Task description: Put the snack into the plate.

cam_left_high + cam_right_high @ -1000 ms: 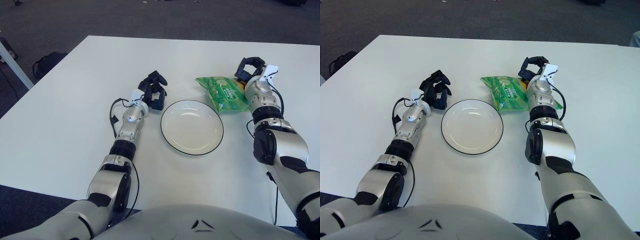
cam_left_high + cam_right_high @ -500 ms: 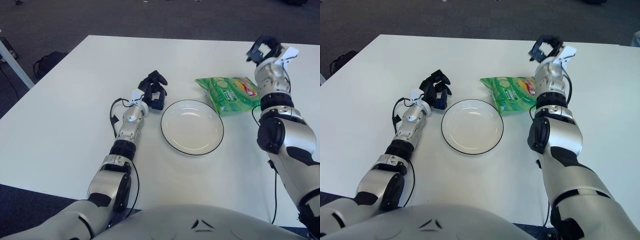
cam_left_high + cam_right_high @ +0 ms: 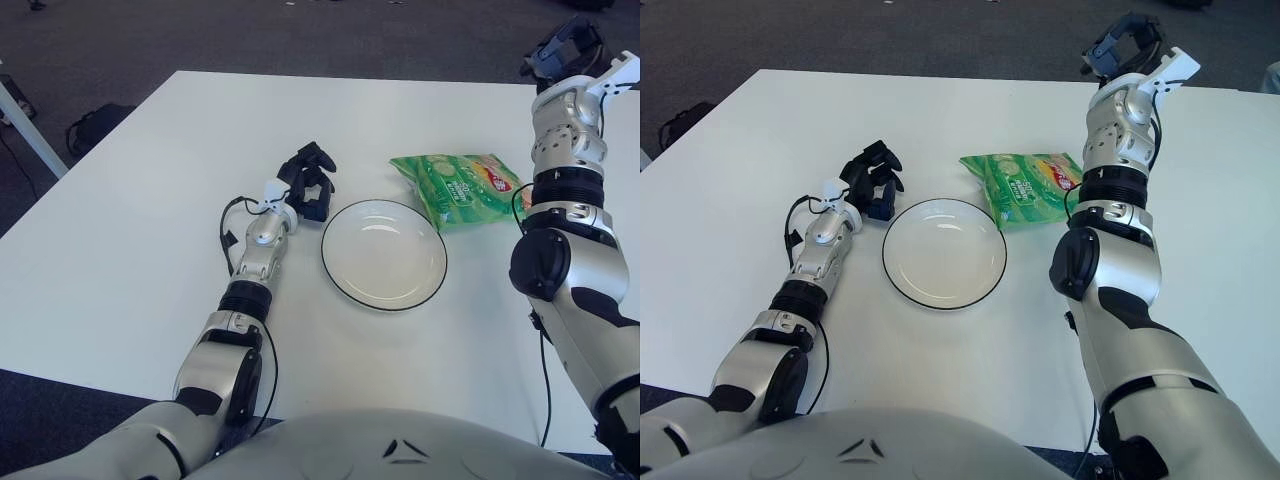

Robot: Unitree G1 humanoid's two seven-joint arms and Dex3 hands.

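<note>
I see a green snack bag (image 3: 460, 187) lying flat on the white table (image 3: 140, 230), just beside the far right rim of an empty white plate (image 3: 384, 254) with a dark edge. The bag is not in the plate, and nothing holds it.

My right hand (image 3: 1125, 42) is raised high above the table's far edge, beyond the bag and well apart from it; its fingers look curled, with nothing in them. My left hand (image 3: 308, 181) shows just left of the plate, fingers curled and empty.

I judge the bag light, soft and crinkly, puffed with air, with a slick foil skin and brittle contents. I would pinch it across the middle or by a sealed end, gently.

The bag lies well clear of the table's edges. The path to the plate is short and unobstructed.
</note>
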